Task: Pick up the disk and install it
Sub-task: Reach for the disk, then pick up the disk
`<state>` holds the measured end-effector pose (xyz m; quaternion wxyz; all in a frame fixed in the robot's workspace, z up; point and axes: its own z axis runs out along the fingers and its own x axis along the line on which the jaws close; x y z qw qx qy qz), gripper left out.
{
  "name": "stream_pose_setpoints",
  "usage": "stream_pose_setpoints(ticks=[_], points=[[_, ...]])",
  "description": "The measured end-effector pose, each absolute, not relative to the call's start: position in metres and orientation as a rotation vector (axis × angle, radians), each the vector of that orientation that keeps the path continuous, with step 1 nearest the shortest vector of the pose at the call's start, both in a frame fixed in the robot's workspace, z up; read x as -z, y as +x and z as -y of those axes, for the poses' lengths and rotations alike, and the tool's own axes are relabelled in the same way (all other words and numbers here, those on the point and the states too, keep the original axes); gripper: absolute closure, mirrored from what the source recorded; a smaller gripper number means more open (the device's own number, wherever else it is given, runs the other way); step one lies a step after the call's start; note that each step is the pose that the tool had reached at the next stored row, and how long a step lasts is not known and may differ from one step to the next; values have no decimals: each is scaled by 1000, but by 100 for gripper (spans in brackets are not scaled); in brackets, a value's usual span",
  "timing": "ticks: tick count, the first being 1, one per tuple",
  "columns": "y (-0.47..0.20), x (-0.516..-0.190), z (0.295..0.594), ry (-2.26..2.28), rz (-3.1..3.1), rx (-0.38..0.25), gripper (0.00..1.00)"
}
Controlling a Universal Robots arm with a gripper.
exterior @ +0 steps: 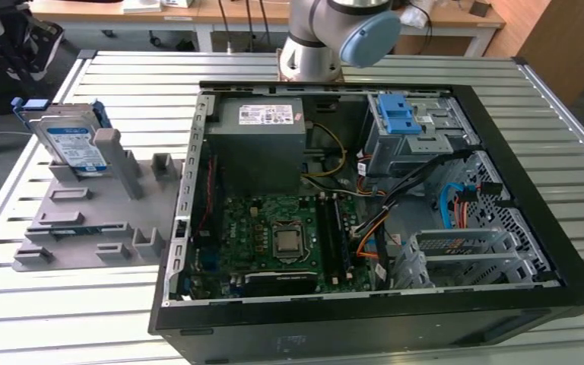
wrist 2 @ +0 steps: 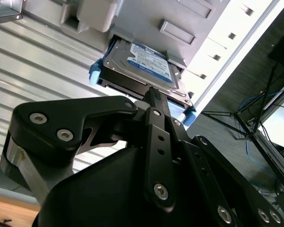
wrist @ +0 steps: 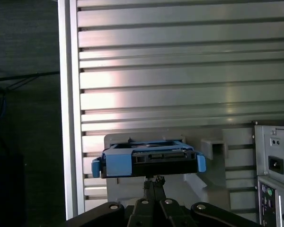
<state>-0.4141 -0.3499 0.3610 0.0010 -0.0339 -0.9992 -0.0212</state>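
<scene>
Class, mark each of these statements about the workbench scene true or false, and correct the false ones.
1. The disk stands on edge in the grey holder on the table. True.
2. The disk is on the exterior view's right of the computer case. False: it is on the left.
3. The tool is clamped on the disk. False: the disk stands free in the holder, apart from the tool.
4. The case is open, with its motherboard exposed. True.
5. The disk's bracket is red. False: it is blue.
</scene>
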Motion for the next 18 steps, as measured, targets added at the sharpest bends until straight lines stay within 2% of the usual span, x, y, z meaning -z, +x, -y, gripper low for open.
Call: stream_pose_setpoints(ticks=[18], points=[[-430,-359,350,-106,3136,66,89]])
